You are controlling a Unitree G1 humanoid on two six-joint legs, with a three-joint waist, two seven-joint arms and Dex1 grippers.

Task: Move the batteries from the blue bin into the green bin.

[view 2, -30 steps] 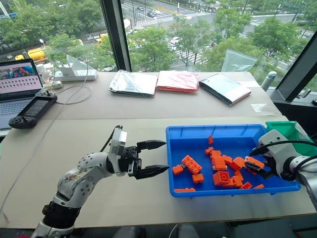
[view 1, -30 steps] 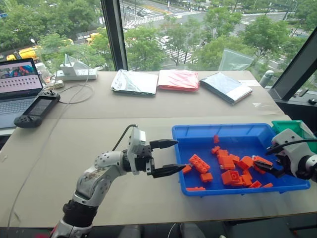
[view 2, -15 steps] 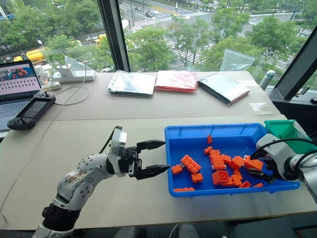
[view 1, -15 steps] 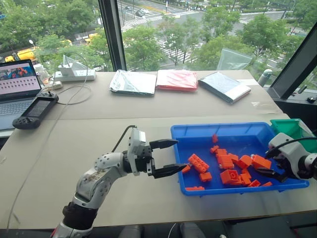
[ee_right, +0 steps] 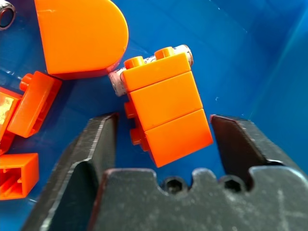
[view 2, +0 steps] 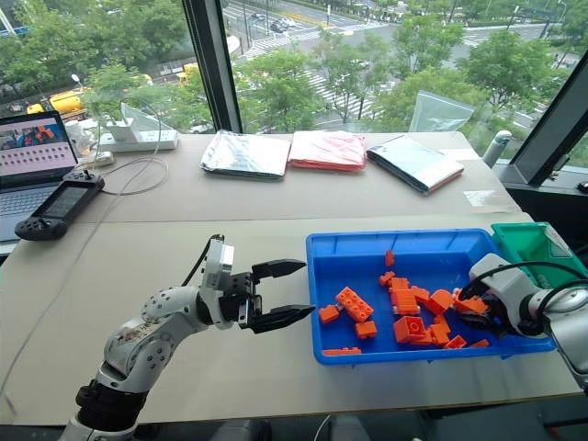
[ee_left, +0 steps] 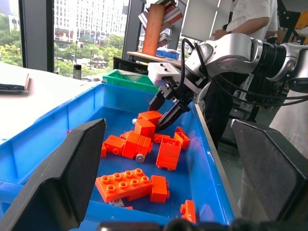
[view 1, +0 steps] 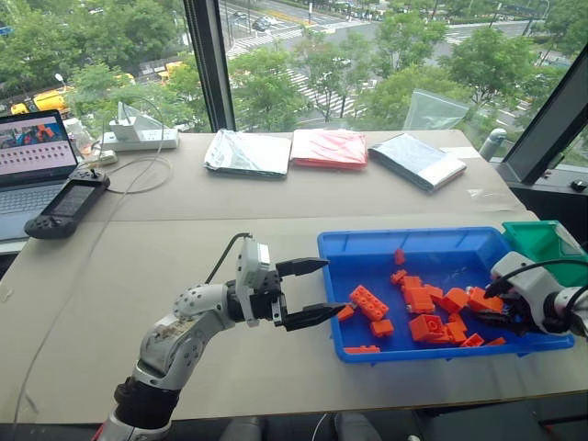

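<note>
The blue bin lies on the table's right side with several orange bricks in it. My right gripper is down in the bin's right end. Its black fingers stand open on either side of an orange brick without clamping it. A silvery battery lies partly hidden under that brick's far end. The green bin stands just beyond the blue bin's right end. My left gripper hovers open and empty at the blue bin's left rim.
At the table's far left are a laptop, a black handheld controller and a white power strip with cables. Three flat bags lie along the window side. A person stands beyond the bins.
My right gripper has sunk a little deeper into the blue bin, and its jaws have narrowed around the orange brick. The left arm has kept still.
</note>
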